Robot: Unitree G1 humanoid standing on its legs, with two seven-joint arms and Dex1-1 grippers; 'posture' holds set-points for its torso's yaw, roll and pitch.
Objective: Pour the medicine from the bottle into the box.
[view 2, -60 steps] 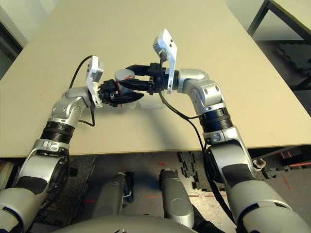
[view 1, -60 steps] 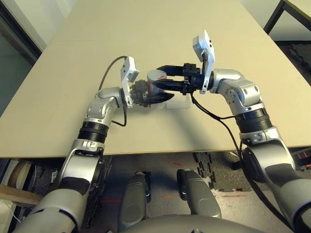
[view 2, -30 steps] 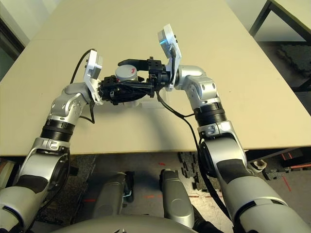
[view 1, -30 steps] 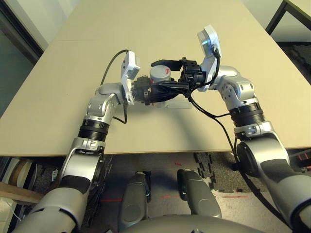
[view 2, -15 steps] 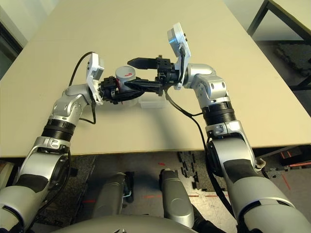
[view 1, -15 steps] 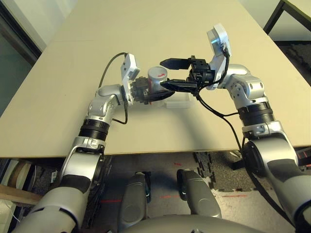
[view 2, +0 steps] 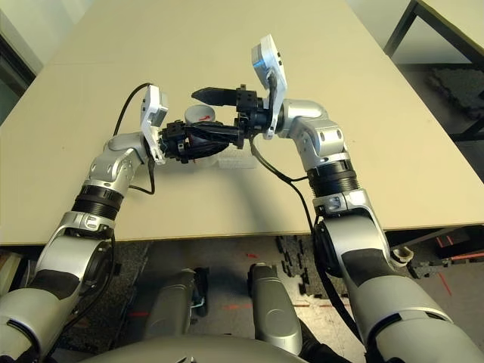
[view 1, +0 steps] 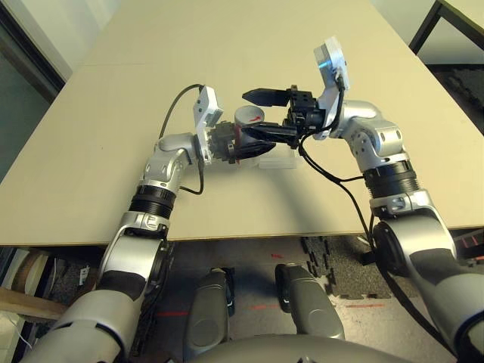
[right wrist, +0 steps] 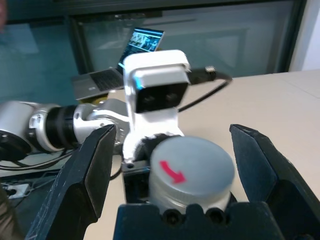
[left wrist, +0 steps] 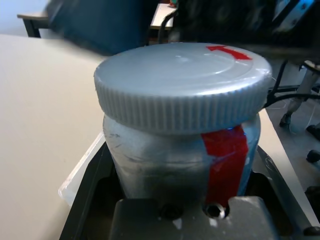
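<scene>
My left gripper point(view 1: 236, 142) is shut on the body of the silver-grey bottle point(left wrist: 180, 150), holding it upright just above the table. Its red stripe faces the left wrist camera, and the round grey cap point(view 1: 249, 116), marked with a red arrow, sits on top. From the right, my right gripper point(view 1: 243, 115) is open, one finger on each side of the cap point(right wrist: 192, 167) with a gap either way. The clear plastic box point(view 1: 277, 159) lies on the table right beside the bottle, under the right gripper. The medicine is hidden.
The wide tan table point(view 1: 249, 45) stretches far beyond both arms, and its front edge lies close to my body. A dark table leg point(view 1: 427, 26) stands at the far right past the table's edge. A black cable point(view 1: 333, 178) hangs from the right wrist.
The open right gripper drew away to the right half a second ago and has come back, its fingers now straddling the cap again. The left gripper has kept its hold on the bottle.
</scene>
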